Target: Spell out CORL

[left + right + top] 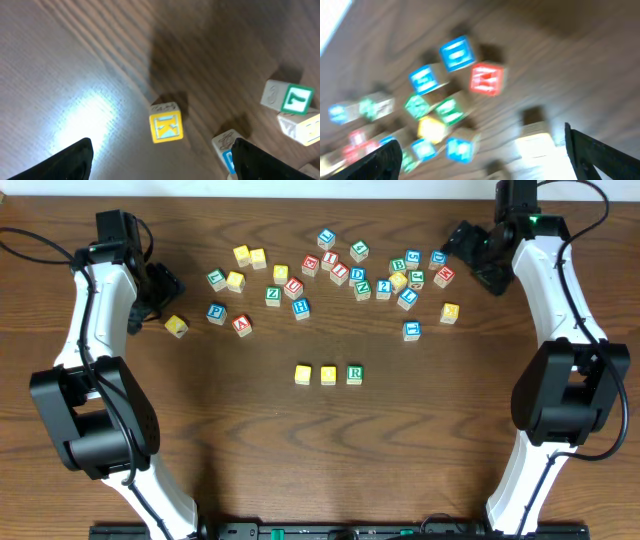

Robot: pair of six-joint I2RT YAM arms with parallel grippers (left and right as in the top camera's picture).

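Three letter blocks stand in a row at the table's middle: a yellow one [303, 374], a yellow one [329, 374] and a green R block [354, 374]. Many loose letter blocks [340, 270] lie scattered along the back. My left gripper [165, 285] is open and empty at the back left, above a yellow K block [166, 123] that also shows in the overhead view [177, 326]. My right gripper [462, 242] is open and empty at the back right. Its blurred wrist view shows a red block [486, 79] and a blue block [456, 53].
A blue block [216, 312] and a red A block [242, 324] lie near the yellow K block. A green 7 block [287, 97] lies to the right in the left wrist view. A yellow block [450, 312] and a blue block [411, 330] sit apart at the right.
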